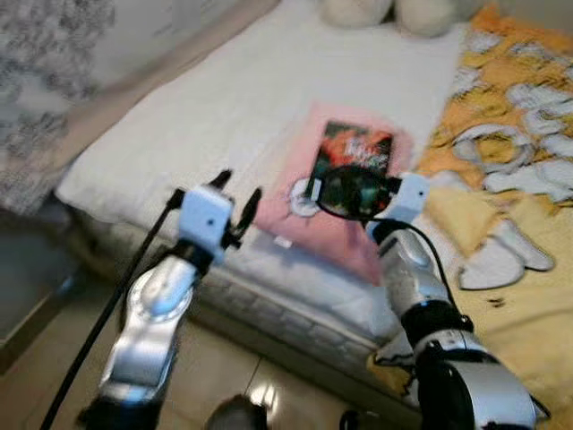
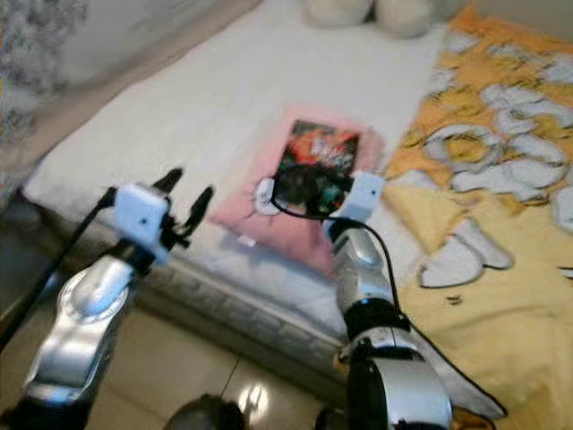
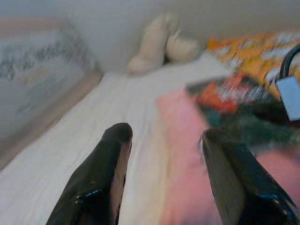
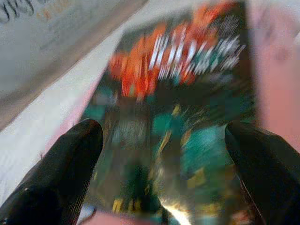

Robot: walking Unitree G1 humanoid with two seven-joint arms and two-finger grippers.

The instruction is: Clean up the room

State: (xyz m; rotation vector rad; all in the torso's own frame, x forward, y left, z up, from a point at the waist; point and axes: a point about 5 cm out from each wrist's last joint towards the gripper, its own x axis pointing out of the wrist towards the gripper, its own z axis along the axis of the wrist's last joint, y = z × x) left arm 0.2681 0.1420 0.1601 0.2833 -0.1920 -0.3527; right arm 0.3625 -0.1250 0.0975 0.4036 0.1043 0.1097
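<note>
A dark book with a red, white and green cover point(image 1: 355, 150) lies on a pink pillow point(image 1: 376, 237) on the white bed point(image 1: 224, 98). My right gripper point(image 4: 161, 161) hovers open just above the near end of the book, its fingers point(image 4: 65, 173) spread to either side of the cover. My left gripper point(image 1: 240, 193) is open in the air over the near edge of the mattress, left of the pink pillow, with nothing between its fingers point(image 3: 101, 178).
An orange and yellow patterned blanket point(image 1: 510, 143) covers the right side of the bed. Cream plush toys point(image 1: 385, 11) sit at the far end. A wooden rail point(image 1: 116, 98) and a patterned wall run along the left. Tiled floor point(image 1: 224, 367) lies below the mattress edge.
</note>
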